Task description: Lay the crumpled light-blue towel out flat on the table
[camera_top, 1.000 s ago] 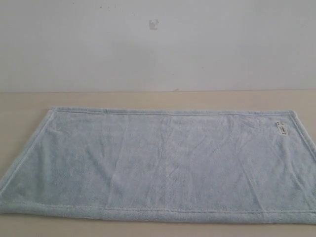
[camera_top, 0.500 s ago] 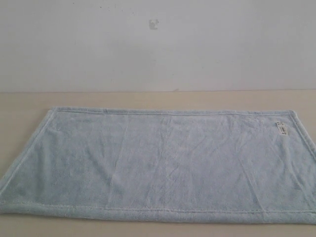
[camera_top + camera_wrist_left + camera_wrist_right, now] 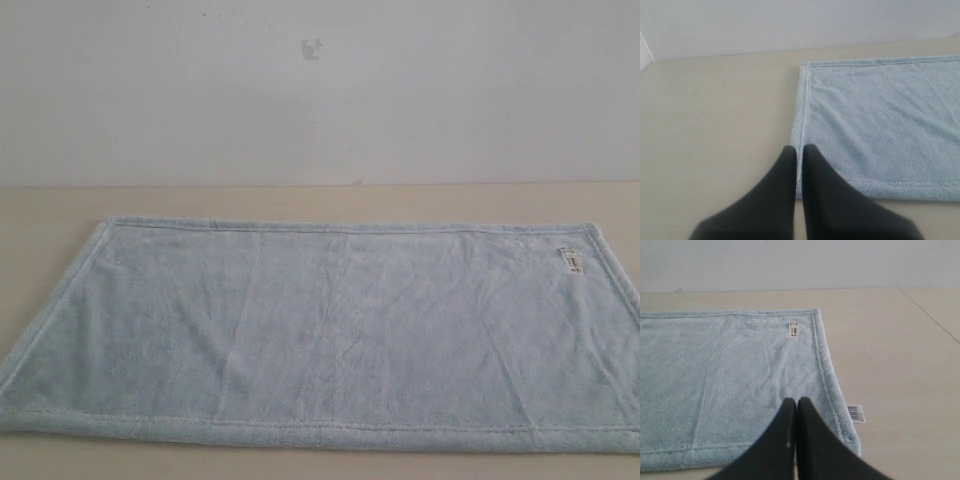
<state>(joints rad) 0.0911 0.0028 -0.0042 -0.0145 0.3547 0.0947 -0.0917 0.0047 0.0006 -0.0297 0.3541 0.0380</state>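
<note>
A fluffy light-blue towel [image 3: 330, 330] lies flat on the matte beige table [image 3: 60, 205]. The black left gripper [image 3: 799, 150] and right gripper [image 3: 796, 402] are closed, empty.

Towel [image 3: 330, 330]: pale light-blue fleece rectangle, stitched hem border, lies spread flat on table [image 3: 300, 200], long side left to right, faint creases mid-cloth. Small white tag [image 3: 571, 260] near far right corner. Table beige, matte.

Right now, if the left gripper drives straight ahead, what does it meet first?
Likely the hemmed side edge of the light-blue fleece towel, just ahead of the shut left gripper; height unclear.
</note>
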